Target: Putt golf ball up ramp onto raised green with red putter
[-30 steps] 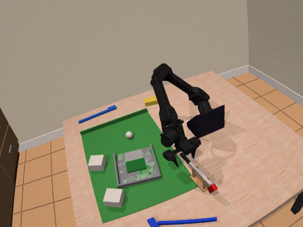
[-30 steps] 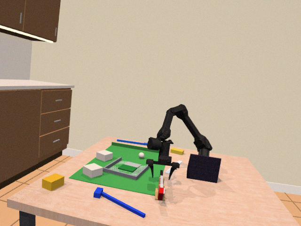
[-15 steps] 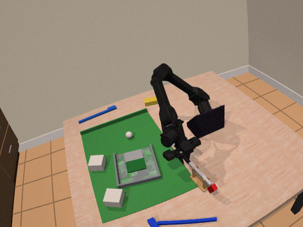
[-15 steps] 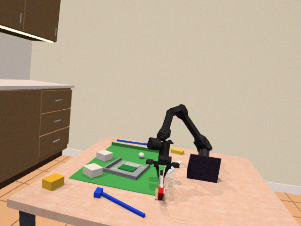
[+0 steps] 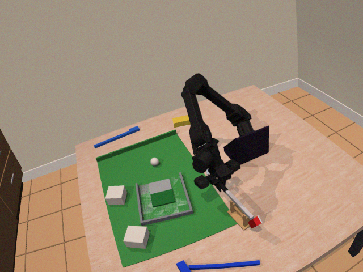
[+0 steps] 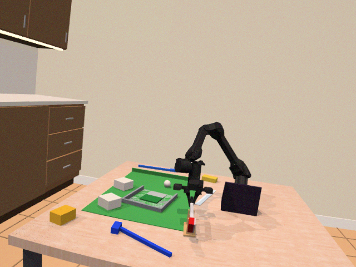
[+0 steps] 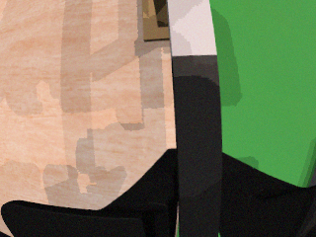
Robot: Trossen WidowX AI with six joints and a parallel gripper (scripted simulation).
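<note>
The pincer (image 5: 219,185) is closed on the dark grip end of the putter (image 5: 239,205), at the right edge of the green mat (image 5: 131,164). The putter's pale shaft slants down to its red head (image 5: 254,221), which rests at a small wooden stand (image 5: 237,216) on the tabletop (image 5: 307,187). The white ball (image 5: 154,161) sits on the mat, well apart from the putter, beyond the grey-walled ramp and raised green (image 5: 161,197).

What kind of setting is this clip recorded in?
Likely a kitchen-style room: brown drawer cabinets under a countertop, tiled floor, and a wooden table carrying a mini-golf green mat.
</note>
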